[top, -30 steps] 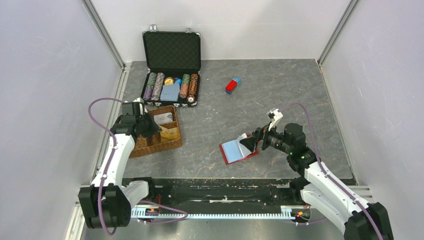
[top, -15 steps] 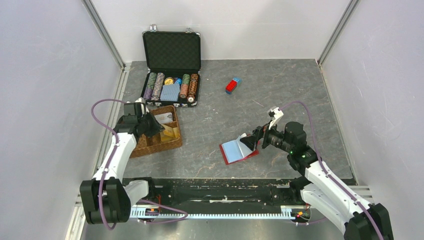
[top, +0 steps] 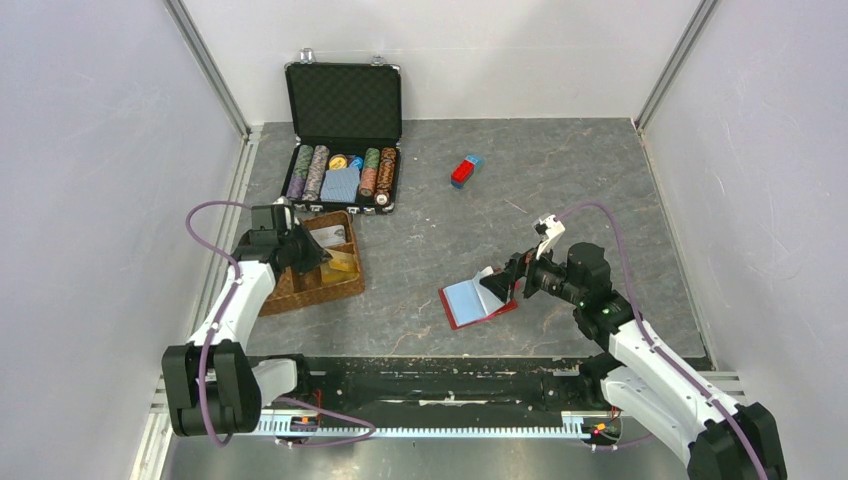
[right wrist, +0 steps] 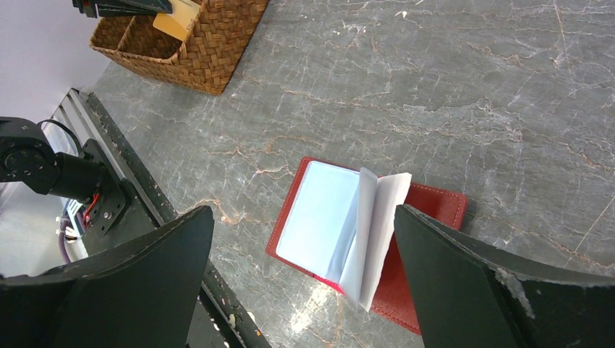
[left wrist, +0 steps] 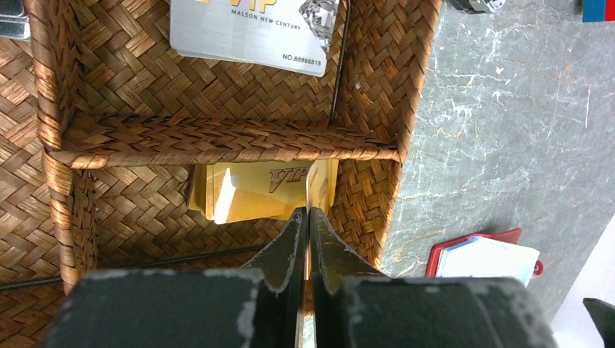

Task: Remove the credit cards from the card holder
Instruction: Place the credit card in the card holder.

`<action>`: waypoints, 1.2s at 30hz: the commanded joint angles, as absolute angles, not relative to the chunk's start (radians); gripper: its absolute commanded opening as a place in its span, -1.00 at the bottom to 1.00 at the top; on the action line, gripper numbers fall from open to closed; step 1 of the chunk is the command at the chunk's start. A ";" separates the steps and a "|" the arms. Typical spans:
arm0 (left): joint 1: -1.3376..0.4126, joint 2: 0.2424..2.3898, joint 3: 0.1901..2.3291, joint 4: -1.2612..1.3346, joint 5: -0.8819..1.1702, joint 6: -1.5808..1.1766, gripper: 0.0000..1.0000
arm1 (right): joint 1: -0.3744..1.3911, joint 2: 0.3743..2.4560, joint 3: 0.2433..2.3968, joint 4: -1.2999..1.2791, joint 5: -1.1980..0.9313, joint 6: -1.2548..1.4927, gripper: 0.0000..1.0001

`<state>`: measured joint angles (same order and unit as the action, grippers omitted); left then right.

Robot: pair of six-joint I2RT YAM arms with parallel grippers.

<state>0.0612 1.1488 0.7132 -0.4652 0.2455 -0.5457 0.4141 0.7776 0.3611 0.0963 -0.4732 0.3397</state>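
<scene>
Since the earlier frame we see the left gripper (top: 316,256) shifted a little to the right over the basket, while the right arm has kept its place. We start with the grey marble-patterned table (top: 570,200), which carries everything. At its far edge a black hard case (top: 343,100) stands open, rows of poker chips in its tray. Nearer, at the left, sits a brown woven basket (top: 285,297) with compartments. Its far compartment holds a silver card (left wrist: 250,32); a gold card marked VIP (left wrist: 246,192) lies flat in the next, with a second gold card (left wrist: 323,185) tilted on edge beside it. The left gripper's fingers are pressed together right at that tilted card; we cannot tell whether they pinch it. The dark red leather-like card holder (right wrist: 431,206) lies open on the table, well apart from the basket, a pale blue-grey card (right wrist: 319,217) showing in one page and thin pale leaves (right wrist: 377,225) standing up. The right gripper (right wrist: 301,214) hovers over it, jaws spread wide, holding nothing. A small red-and-blue block (top: 466,171) lies farther back.
</scene>
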 commanded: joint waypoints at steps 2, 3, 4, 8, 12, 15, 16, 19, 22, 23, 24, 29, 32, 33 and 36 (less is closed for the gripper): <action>0.061 1.165 0.723 -0.453 0.223 -0.576 -0.73 | 0.412 0.782 0.408 0.127 -0.491 0.322 0.96; 0.063 1.167 0.723 -0.454 0.221 -0.577 -0.70 | 0.412 0.781 0.407 0.127 -0.492 0.321 0.96; 0.062 1.169 0.723 -0.453 0.220 -0.578 -0.67 | 0.412 0.781 0.407 0.127 -0.492 0.320 0.96; 0.062 1.197 0.731 -0.467 0.222 -0.577 -0.60 | 0.412 0.780 0.407 0.126 -0.494 0.316 0.96; 0.063 1.209 0.740 -0.474 0.222 -0.571 -0.52 | 0.413 0.779 0.407 0.126 -0.494 0.314 0.96; 0.061 1.213 0.743 -0.474 0.221 -0.570 -0.48 | 0.412 0.781 0.405 0.125 -0.495 0.314 0.96; 0.062 1.214 0.745 -0.476 0.218 -0.569 -0.47 | 0.412 0.781 0.405 0.125 -0.495 0.314 0.96; 0.063 1.217 0.749 -0.480 0.210 -0.569 -0.42 | 0.413 0.781 0.405 0.125 -0.495 0.314 0.96; 0.063 1.224 0.754 -0.486 0.204 -0.568 -0.31 | 0.412 0.786 0.406 0.122 -0.492 0.316 0.96; 0.061 1.227 0.758 -0.488 0.203 -0.567 -0.28 | 0.412 0.788 0.406 0.120 -0.493 0.316 0.96; 0.062 1.230 0.761 -0.488 0.204 -0.566 -0.26 | 0.412 0.790 0.408 0.117 -0.493 0.316 0.96; 0.062 1.229 0.771 -0.488 0.195 -0.568 -0.19 | 0.411 0.801 0.411 0.115 -0.494 0.324 0.96; 0.062 1.230 0.776 -0.487 0.193 -0.569 -0.15 | 0.412 0.815 0.413 0.108 -0.492 0.329 0.96; 0.062 1.230 0.776 -0.488 0.191 -0.571 -0.15 | 0.413 0.820 0.416 0.103 -0.491 0.330 0.96; 0.062 1.224 0.777 -0.486 0.189 -0.579 -0.13 | 0.412 0.832 0.424 0.086 -0.494 0.332 0.96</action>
<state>0.0612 1.2304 0.7383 -0.4919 0.2100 -0.5495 0.4141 0.8207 0.3687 0.0864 -0.4812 0.3294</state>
